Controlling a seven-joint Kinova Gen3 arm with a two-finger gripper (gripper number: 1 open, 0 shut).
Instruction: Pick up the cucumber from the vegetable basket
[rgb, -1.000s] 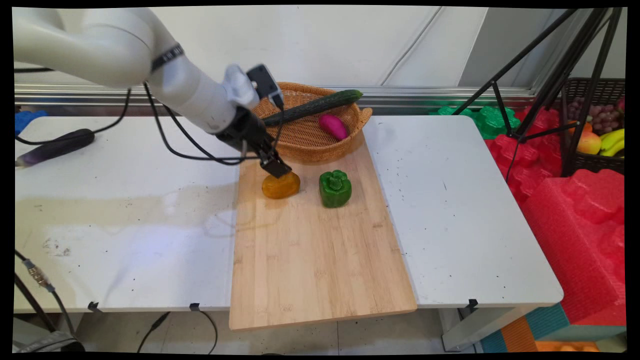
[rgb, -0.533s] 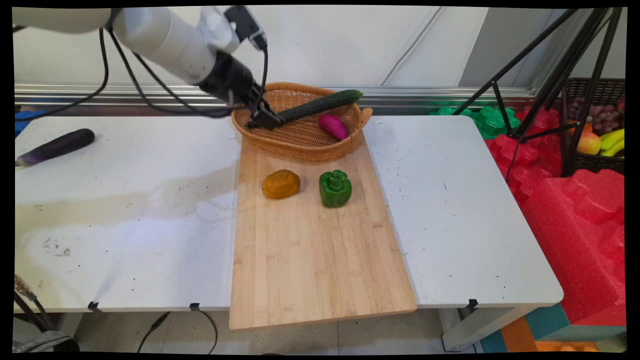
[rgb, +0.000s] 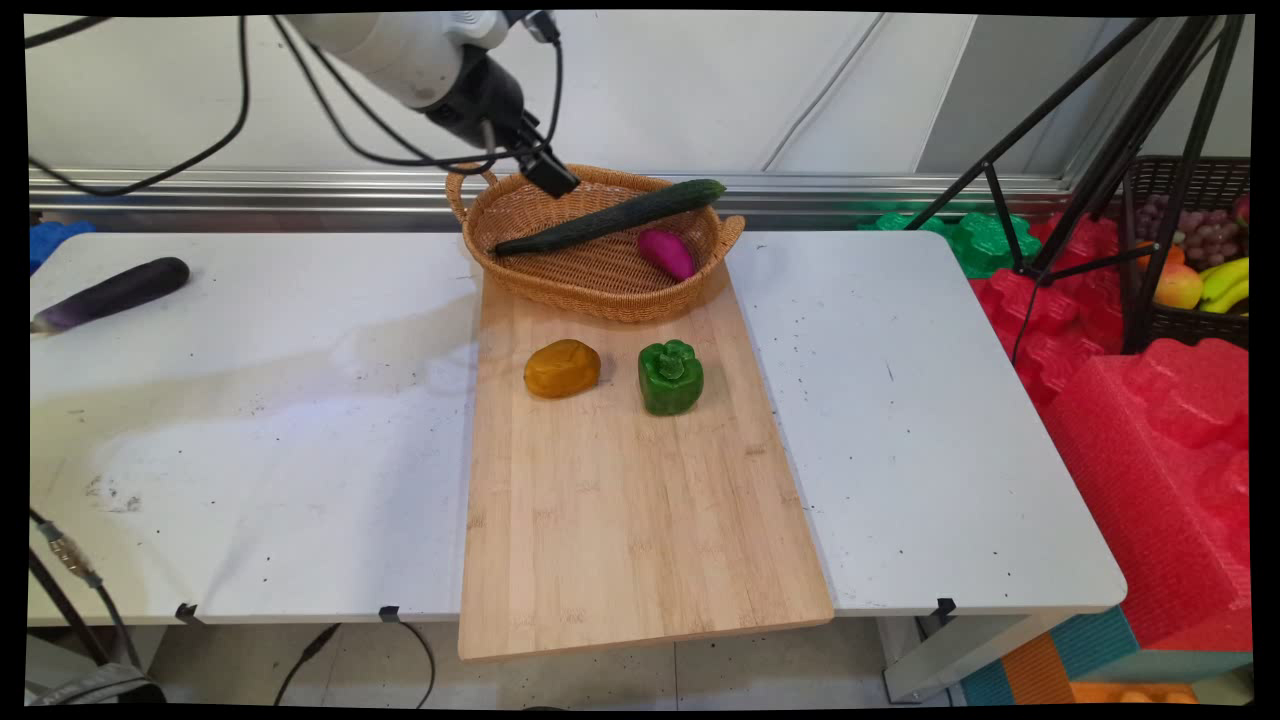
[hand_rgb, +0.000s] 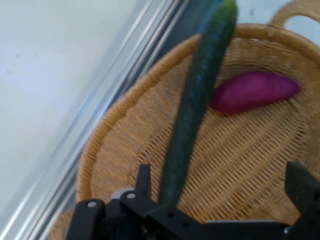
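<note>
My gripper (rgb: 552, 177) hangs in the air above the back left rim of a wicker basket (rgb: 600, 292). It is open and holds nothing. A long dark green cucumber (rgb: 620, 215) lies slantwise across the basket, with a purple sweet potato (rgb: 667, 253) beside it. In the hand view the gripper (hand_rgb: 220, 185) has its fingers (hand_rgb: 143, 179) spread wide over the basket (hand_rgb: 100, 145), the cucumber (hand_rgb: 195, 100) running up between them and the sweet potato (hand_rgb: 255, 92) to its right. An orange-yellow vegetable (rgb: 562, 368) and a green bell pepper (rgb: 670, 377) rest on the wooden board (rgb: 630, 520).
A dark eggplant (rgb: 110, 293) lies at the table's far left. Black cables (rgb: 230, 110) hang from the arm at the upper left. A black tripod (rgb: 1100, 150), red foam blocks (rgb: 1150, 430) and a dark crate of fruit (rgb: 1200, 250) stand off the table's right.
The gripper has lifted away from the orange-yellow vegetable on the board and moved up and back to the basket's rear left rim. The vegetable stays where it was.
</note>
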